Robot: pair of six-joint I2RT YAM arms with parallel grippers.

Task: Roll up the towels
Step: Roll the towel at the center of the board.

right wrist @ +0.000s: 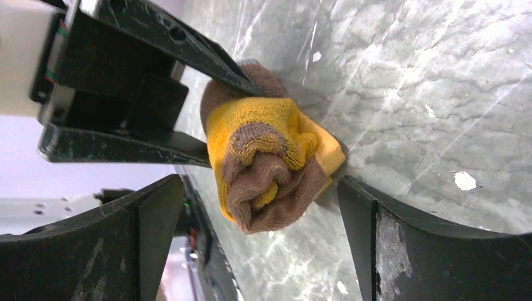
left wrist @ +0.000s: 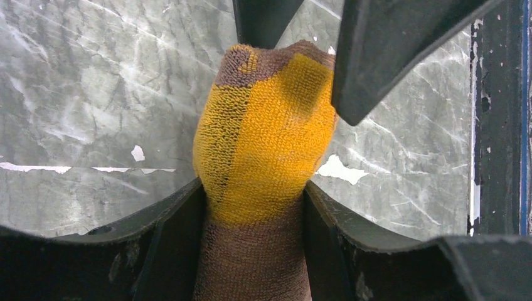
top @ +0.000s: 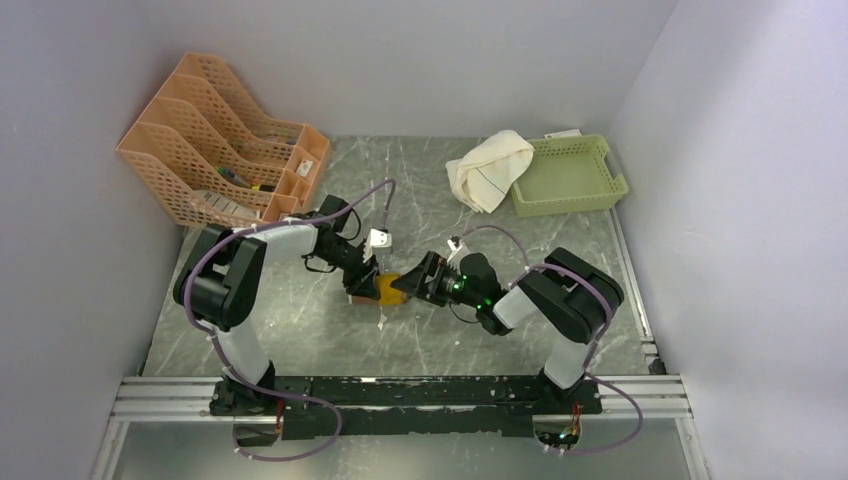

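Observation:
The mustard-yellow and brown towel (top: 387, 288) lies rolled into a tight bundle at the table's middle. My left gripper (top: 364, 284) is shut on it; in the left wrist view the roll (left wrist: 263, 144) is squeezed between both fingers. My right gripper (top: 412, 283) is open and faces the roll's other end; in the right wrist view the spiral end (right wrist: 266, 169) sits just ahead of the spread fingers, untouched. The cream-white towel (top: 490, 168) lies crumpled at the back, draped against the green basket.
A light green basket (top: 570, 176) stands at the back right. Orange file racks (top: 220, 140) stand at the back left. The table (top: 300, 330) is grey marble-patterned, with a metal rail along its near edge.

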